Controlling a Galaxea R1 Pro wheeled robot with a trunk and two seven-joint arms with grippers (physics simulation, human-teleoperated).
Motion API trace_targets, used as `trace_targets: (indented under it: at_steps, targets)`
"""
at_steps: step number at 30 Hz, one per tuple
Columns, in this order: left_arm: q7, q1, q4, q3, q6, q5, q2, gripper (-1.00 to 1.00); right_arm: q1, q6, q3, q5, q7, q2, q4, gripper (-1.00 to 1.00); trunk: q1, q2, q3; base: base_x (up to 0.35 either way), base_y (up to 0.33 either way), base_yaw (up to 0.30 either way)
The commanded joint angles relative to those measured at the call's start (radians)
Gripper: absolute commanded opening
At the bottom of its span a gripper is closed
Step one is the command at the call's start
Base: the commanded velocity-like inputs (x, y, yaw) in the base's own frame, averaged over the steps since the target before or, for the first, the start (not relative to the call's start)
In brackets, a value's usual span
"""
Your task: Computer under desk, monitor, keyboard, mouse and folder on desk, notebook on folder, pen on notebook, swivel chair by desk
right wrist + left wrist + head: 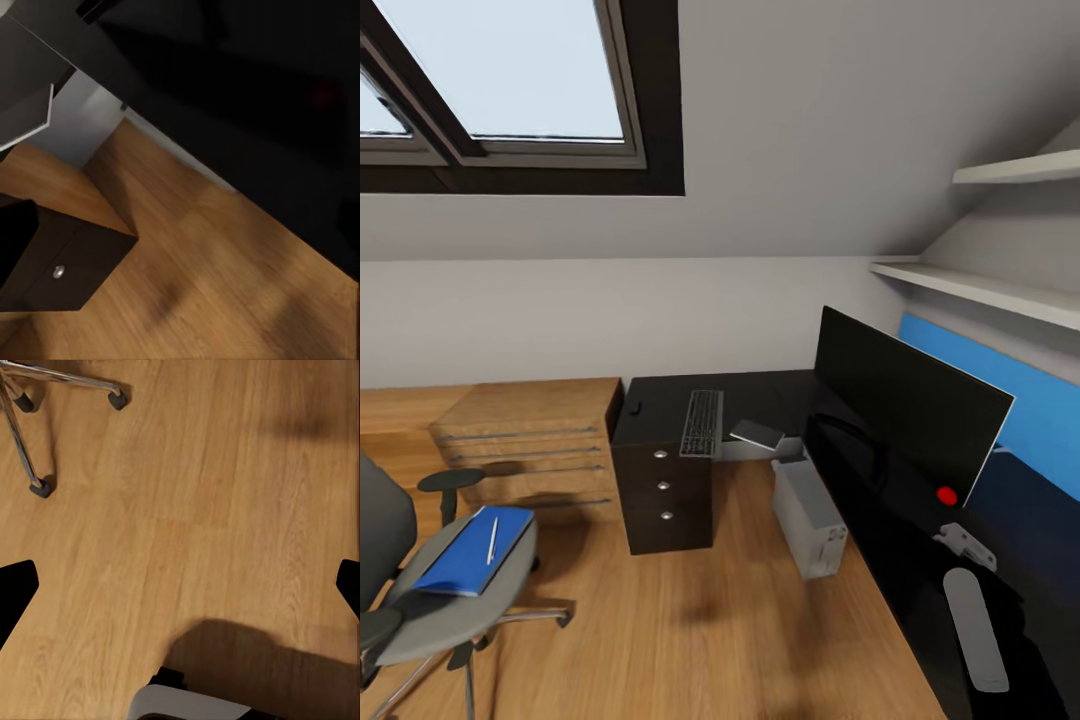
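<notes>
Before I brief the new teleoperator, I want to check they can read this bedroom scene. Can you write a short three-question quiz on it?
1. True or false: the keyboard lies on the desk.
2. What rests on the blue folder on the swivel chair?
A. the mouse
B. a white pen
C. the monitor
3. Fill in: the white computer stands on the wooden ____, beside the desk's dark drawer unit.

Key
1. True.
2. B, the pen lies on top of it.
3. floor.
</notes>
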Motion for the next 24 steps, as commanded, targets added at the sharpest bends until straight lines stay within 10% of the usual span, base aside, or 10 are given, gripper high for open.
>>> trace_targets:
  at_steps: [1,24]
  targets:
    - [0.007,-0.001,0.0,-0.008,-0.006,0.011,0.001,1.0,-0.001,0.003,-0.001,-0.012,-0.008,0.001,-0.001,1.0,0.001,-0.002,-0.002,0.0,0.0,-0.261]
    - [0.005,-0.001,0.0,-0.008,-0.007,0.01,0.001,1.0,-0.001,-0.007,-0.064,-0.032,-0.004,-0.011,0.0,1.0,0.001,-0.002,-0.002,0.0,0.0,-0.291]
